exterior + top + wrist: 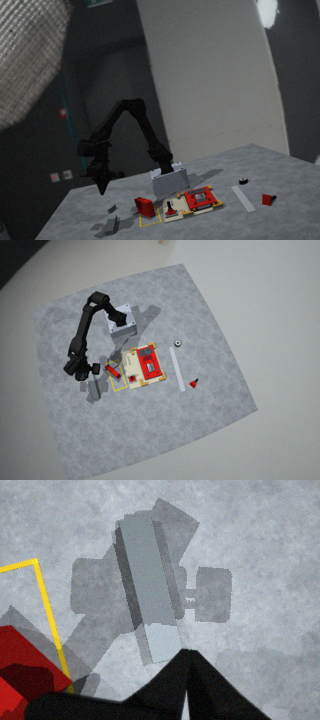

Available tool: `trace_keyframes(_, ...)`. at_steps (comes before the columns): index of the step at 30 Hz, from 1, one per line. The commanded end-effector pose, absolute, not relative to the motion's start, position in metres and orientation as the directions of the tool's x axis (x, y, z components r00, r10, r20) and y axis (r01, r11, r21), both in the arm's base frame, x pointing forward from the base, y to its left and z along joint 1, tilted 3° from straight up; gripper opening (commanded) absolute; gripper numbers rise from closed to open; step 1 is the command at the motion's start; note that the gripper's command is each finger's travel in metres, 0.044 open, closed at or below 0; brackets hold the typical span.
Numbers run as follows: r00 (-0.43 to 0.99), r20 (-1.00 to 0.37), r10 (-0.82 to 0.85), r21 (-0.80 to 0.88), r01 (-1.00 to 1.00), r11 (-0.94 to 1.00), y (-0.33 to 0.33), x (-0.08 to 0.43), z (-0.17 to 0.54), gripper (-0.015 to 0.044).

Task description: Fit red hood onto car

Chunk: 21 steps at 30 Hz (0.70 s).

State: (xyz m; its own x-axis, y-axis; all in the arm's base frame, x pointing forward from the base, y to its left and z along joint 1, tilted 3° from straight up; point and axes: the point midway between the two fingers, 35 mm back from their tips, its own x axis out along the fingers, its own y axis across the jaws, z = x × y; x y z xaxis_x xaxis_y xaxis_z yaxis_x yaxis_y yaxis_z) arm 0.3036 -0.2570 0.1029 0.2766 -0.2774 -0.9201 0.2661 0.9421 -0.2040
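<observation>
The red hood stands on its edge, turned slantwise across the yellow outline. The red car chassis sits in the cream jig between orange corner brackets. The grey engine block is on its deck, with short red pegs around it. My gripper is shut and empty, pointing down above the table on the side of the hood away from the jig. In the top view the arm hides its fingertips.
A long grey block lies below and beyond the gripper; a small grey piece is near it. A red knob stands on the jig. Beyond the jig are a pale strip, a wheel and a red-black piece.
</observation>
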Motion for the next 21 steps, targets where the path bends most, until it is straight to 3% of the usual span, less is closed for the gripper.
trace_keyframes(1,0.160,-0.976,-0.145,-0.180,-0.235,0.955,-0.190,0.323,0.078,0.0000)
trace_keyframes(6,0.044,-0.996,-0.072,-0.084,-0.601,0.795,-0.136,0.327,0.065,0.0000)
trace_keyframes(21,0.041,-0.997,-0.071,-0.081,-0.608,0.790,-0.136,0.328,0.059,0.0000)
